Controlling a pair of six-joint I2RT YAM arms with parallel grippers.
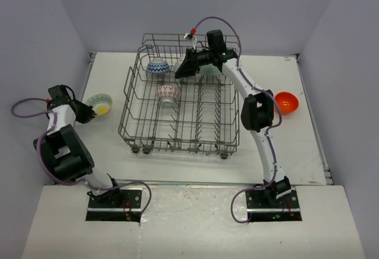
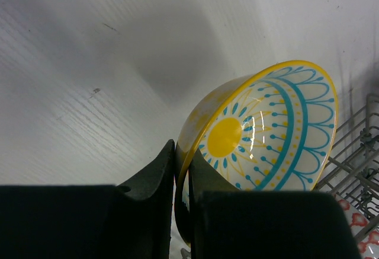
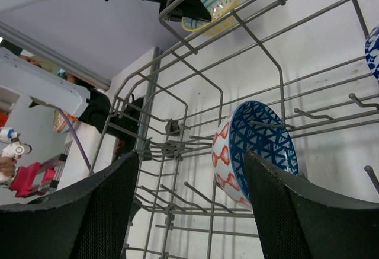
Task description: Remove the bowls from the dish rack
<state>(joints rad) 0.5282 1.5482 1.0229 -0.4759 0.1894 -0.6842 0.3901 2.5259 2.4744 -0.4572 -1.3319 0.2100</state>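
Here the left tool [image 2: 180,167] pinches the glossy, round cream bowl [image 2: 260,130].

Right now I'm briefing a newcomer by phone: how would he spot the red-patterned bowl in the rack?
Find the grey wire dish rack mid-table. In its left half sits the red-and-white wavy-patterned bowl, nearer the arm bases than the blue-and-white bowl. It alone wears red waves outside.

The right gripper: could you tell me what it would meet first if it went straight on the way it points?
Most likely the wires of the dish rack, which cross between the open fingers of the right gripper. The red-and-white bowl stands close behind them. Depth is hard to judge.
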